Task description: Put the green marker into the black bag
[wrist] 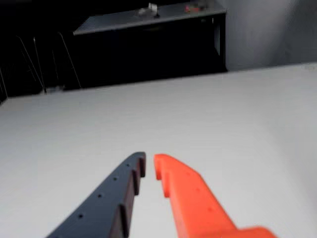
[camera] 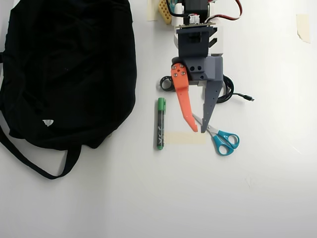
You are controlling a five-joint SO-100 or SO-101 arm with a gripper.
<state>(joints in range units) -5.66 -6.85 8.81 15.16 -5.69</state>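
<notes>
Orange and dark grey plastic, my gripper (wrist: 148, 166) fills the bottom of the wrist view, its two fingertips drawn nearly together with only a thin gap between them and nothing held there; beyond them that view shows just bare white tabletop (wrist: 223, 114) and, far off, a dim room with a grey shelf. From overhead my gripper (camera: 199, 128) points down the picture, hanging above a pair of scissors with teal handles (camera: 224, 141), whose blades run under my grey finger, and near a pale strip of tape (camera: 185, 138) stuck flat on the table. Behind my fingers, close to my base, lies a coiled black cable (camera: 229, 91). Just to the left of my orange finger in the overhead view, apart from it and not touched, lies the green marker (camera: 160, 124), a thick pen with a dark barrel printed in white, a green cap toward my base and a green end toward the tape, lying roughly parallel to my fingers. Farther left, well clear of the marker, sprawls the black bag (camera: 69, 69), big, soft fabric with a small white label and a long strap looping out below. By my reckoning nothing is done yet: I must spread my fingers, shift left, grasp the marker, and carry it to the bag.
</notes>
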